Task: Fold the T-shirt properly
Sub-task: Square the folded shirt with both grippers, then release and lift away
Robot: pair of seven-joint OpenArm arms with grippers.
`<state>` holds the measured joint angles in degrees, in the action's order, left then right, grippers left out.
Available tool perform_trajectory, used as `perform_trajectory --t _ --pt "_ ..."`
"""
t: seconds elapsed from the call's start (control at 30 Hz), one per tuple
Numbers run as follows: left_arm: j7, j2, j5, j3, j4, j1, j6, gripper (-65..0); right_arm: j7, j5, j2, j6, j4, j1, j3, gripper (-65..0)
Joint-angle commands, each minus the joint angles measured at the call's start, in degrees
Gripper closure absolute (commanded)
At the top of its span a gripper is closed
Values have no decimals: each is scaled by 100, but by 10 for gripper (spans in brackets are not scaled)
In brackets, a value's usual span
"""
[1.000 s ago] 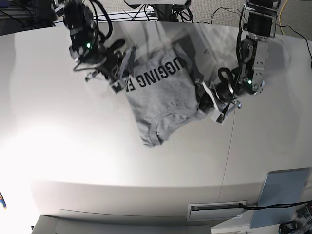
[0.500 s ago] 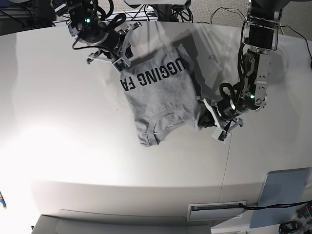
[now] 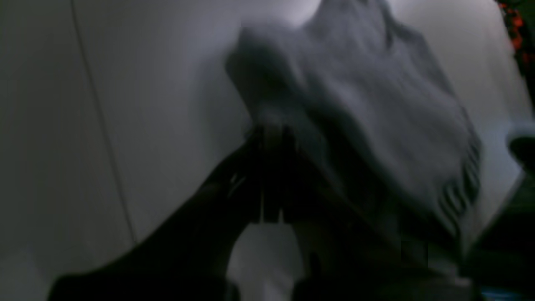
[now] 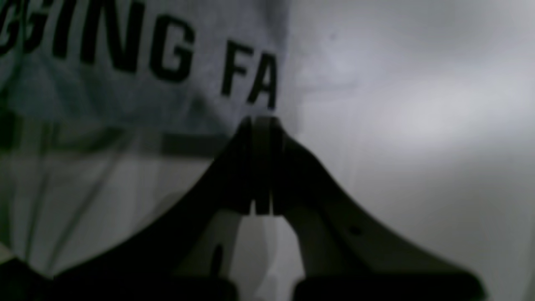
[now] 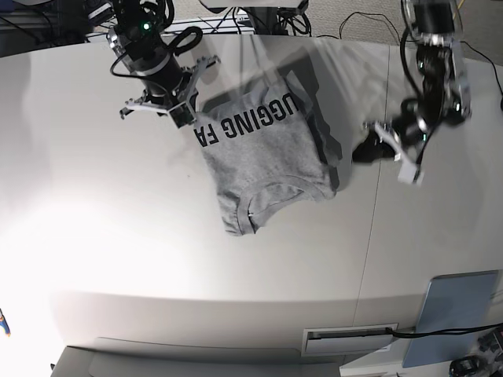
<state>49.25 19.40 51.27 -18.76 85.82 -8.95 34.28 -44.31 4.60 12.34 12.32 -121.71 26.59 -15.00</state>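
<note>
**Grey T-shirt lying on the counter**

Nearest in the base view, a bare stretch of the white counter (image 5: pixel 157 259) is seen. A little further back lies the T-shirt (image 5: pixel 263 157). It is folded over already, with the neck hole toward the near side and the black letters toward the far side. It is spread flat in the middle of the counter, a bit crumpled at its near corner.

Further back, on the right side of the base view, the left gripper (image 5: pixel 393 153) is seen beside the cloth. Its jaws are closed. In the blurry left wrist view the cloth seems to start right at the jaw tips, but in the base view the jaws look apart from it, so a hold cannot be told for sure.

Furthest back, the right gripper (image 5: pixel 179 110) is found at the lettered corner. Its jaws are closed too, and in the right wrist view the cloth edge seems to be free just under the letters.

The T-shirt is judged to be soft, light and floppy. It will sag and wrinkle if lifted from one point only. It is best taken by two corners or along a hem, and laid down slowly.
</note>
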Motion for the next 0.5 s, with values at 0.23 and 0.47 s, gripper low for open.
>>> perform_trajectory --t 0.23,0.47 --pt "-79 -393 323 17 87 -745 76 0 157 37 20 -251 990 -835 11 0" --pt "-83 -754 315 411 87 -765 76 0 101 -50 20 -560 1272 -1104 9 0"
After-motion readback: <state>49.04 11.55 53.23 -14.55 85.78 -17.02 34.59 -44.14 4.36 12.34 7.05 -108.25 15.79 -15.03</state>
